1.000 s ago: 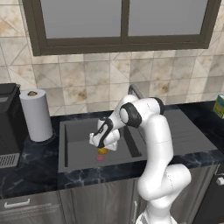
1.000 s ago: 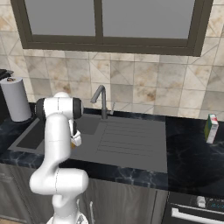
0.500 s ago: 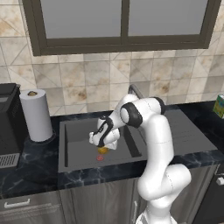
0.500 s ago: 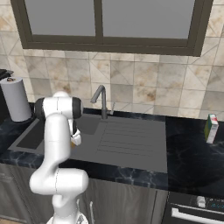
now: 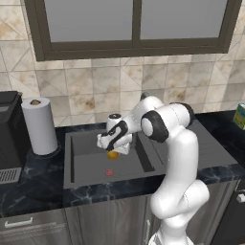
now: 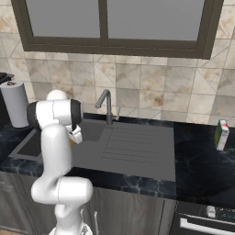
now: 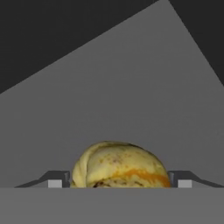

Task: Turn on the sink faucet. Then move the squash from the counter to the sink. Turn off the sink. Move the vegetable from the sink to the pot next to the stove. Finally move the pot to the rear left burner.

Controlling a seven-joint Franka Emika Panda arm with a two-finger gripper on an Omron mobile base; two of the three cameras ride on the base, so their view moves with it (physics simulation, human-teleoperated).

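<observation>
**Squash half hidden at the claw, over the sink**

The claw [image 5: 113, 149] hangs over the sink [image 5: 86, 165] basin, jaws snug against either side of the squash [image 5: 113, 154]. In the hand view its lower half is cut off. The fingers [image 7: 54, 179] touch it on both sides. From the right, the arm covers most of the squash; the faucet [image 6: 106, 104] stands at the sink's rear edge.

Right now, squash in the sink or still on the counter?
In: the squash sits between the gripper fingertips, low over the sink floor.
</observation>
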